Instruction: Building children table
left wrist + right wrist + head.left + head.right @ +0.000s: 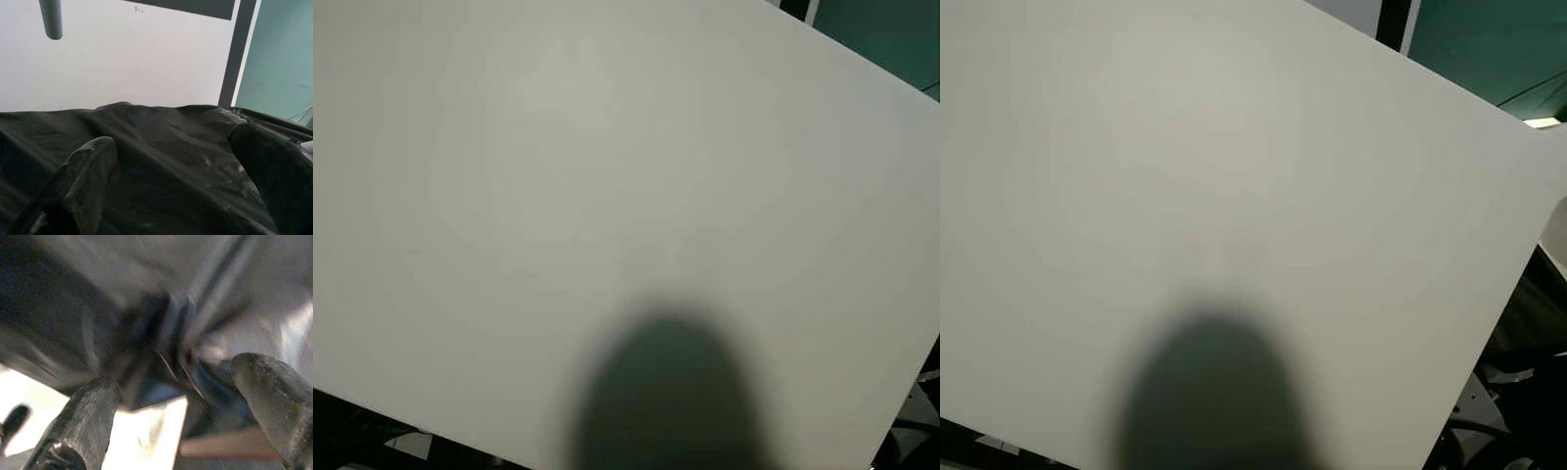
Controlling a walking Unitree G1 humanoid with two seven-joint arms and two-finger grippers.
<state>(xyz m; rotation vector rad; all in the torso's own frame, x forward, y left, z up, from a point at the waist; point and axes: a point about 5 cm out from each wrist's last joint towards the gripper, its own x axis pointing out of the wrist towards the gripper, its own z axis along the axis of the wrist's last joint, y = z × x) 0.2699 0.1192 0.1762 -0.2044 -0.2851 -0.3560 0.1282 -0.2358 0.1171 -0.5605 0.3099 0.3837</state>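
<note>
Crumpled black plastic sheet [161,147], white wall [137,58], dark vertical post [237,54], teal panel [283,63]

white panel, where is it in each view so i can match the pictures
Left eye view: the white panel spans nearly the whole frame, with a dark shadow low on it.
Right eye view: same panel, its slanted far edge toward the upper right.
Left wrist view: cannot tell; black sheet and pale wall.
Right wrist view: too blurred to tell.
Shared landmark: the teal surface past the far edge.
</note>
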